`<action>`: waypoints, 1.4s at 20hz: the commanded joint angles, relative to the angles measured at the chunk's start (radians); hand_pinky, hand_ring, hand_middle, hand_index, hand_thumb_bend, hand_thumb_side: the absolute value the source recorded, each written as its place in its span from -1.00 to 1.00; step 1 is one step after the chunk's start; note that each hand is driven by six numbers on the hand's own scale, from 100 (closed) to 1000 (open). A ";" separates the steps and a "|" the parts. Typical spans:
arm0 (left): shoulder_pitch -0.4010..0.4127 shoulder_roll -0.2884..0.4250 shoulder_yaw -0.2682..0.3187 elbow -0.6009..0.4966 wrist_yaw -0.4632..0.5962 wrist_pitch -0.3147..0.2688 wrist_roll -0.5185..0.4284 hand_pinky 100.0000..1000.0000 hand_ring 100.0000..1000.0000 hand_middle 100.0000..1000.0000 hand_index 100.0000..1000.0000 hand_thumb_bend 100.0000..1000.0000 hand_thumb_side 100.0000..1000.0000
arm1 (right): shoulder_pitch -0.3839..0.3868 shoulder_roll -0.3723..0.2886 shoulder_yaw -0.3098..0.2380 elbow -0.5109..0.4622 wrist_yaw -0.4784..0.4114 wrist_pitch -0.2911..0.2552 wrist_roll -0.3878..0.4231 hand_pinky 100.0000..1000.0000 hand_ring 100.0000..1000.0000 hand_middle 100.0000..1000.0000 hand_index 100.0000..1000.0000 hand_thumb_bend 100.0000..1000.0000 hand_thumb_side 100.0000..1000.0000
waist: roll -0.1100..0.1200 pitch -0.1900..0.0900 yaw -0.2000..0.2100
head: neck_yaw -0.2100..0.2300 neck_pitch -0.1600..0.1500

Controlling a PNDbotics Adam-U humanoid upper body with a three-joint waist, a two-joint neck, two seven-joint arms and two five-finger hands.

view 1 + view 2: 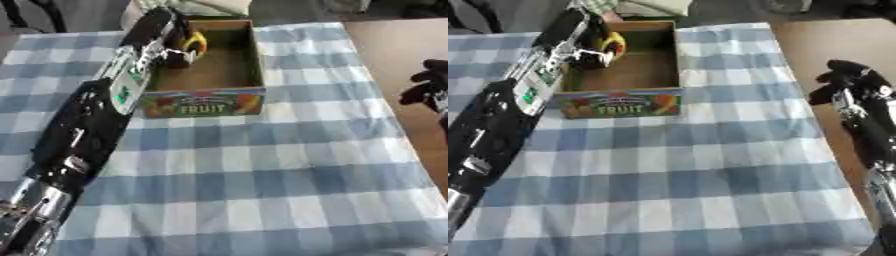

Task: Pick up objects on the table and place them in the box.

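Observation:
A cardboard box (255, 55) with a colourful "FRUIT" front stands at the far middle of the checked table. My left arm reaches along the table's left side into the box. Inside, my left hand (178, 55) is curled round a yellow object (198, 42) with a red patch, near the box's far left corner. My right hand (846, 80) hangs over the bare wood beside the cloth's right edge, its fingers open and holding nothing.
A blue and white checked cloth (262, 165) covers the table, with bare brown wood (815, 45) to its right. Something pale (214, 6) lies beyond the box's far side.

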 commanded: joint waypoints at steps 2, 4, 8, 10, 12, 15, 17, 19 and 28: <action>-0.026 0.005 0.014 0.006 -0.036 -0.027 -0.045 0.03 -0.15 -0.14 0.00 0.02 -0.87 | -0.012 -0.011 -0.004 -0.008 -0.007 -0.001 0.002 0.05 0.04 0.13 0.52 -1.00 -0.24 | -0.001 -0.017 -0.002 | 0.001 -0.008; -0.021 0.008 0.019 -0.003 -0.037 -0.028 -0.047 0.11 -0.01 0.02 0.22 0.54 -0.60 | -0.012 -0.011 -0.005 -0.008 -0.007 -0.002 0.001 0.05 0.04 0.13 0.52 -1.00 -0.24 | -0.001 -0.018 -0.001 | -0.002 -0.009; -0.008 0.020 0.026 -0.042 -0.017 -0.027 -0.027 0.28 0.19 0.24 0.40 1.00 -0.23 | -0.009 -0.011 -0.007 -0.007 -0.006 -0.002 -0.001 0.05 0.04 0.13 0.52 -1.00 -0.24 | -0.002 -0.020 0.006 | -0.006 -0.011; 0.004 0.030 0.030 -0.083 0.013 -0.024 -0.012 0.33 0.26 0.30 0.42 1.00 -0.20 | -0.008 -0.012 -0.009 -0.007 -0.006 -0.002 -0.002 0.05 0.04 0.13 0.52 -1.00 -0.24 | -0.003 -0.021 0.011 | -0.009 -0.012; 0.020 0.046 0.032 -0.142 0.057 -0.019 0.005 0.32 0.26 0.30 0.41 1.00 -0.19 | -0.007 -0.012 -0.010 -0.007 -0.006 -0.003 -0.003 0.05 0.04 0.13 0.52 -1.00 -0.24 | -0.005 -0.023 0.016 | -0.012 -0.012; 0.067 0.088 0.042 -0.287 0.167 -0.004 0.034 0.30 0.23 0.25 0.37 1.00 -0.19 | -0.003 -0.013 -0.014 -0.006 -0.005 -0.004 -0.006 0.05 0.04 0.13 0.52 -1.00 -0.24 | -0.007 -0.024 0.024 | -0.018 -0.015; 0.102 0.119 0.049 -0.382 0.242 0.019 0.044 0.26 0.17 0.18 0.32 0.92 -0.21 | -0.001 -0.014 -0.015 -0.006 -0.005 -0.004 -0.007 0.05 0.04 0.13 0.52 -1.00 -0.24 | -0.009 -0.025 0.030 | -0.023 -0.015; 0.155 0.154 0.072 -0.491 0.332 0.046 0.066 0.24 0.12 0.13 0.28 0.80 -0.23 | 0.002 -0.015 -0.018 -0.005 -0.005 -0.005 -0.010 0.05 0.04 0.13 0.52 -1.00 -0.24 | -0.011 -0.027 0.041 | -0.030 -0.012; 0.461 0.252 0.193 -0.767 0.757 0.071 0.193 0.19 0.10 0.09 0.24 0.43 -0.12 | 0.011 -0.021 -0.026 -0.003 -0.004 -0.007 -0.017 0.05 0.04 0.13 0.52 -1.00 -0.24 | -0.015 -0.033 0.078 | -0.054 -0.008</action>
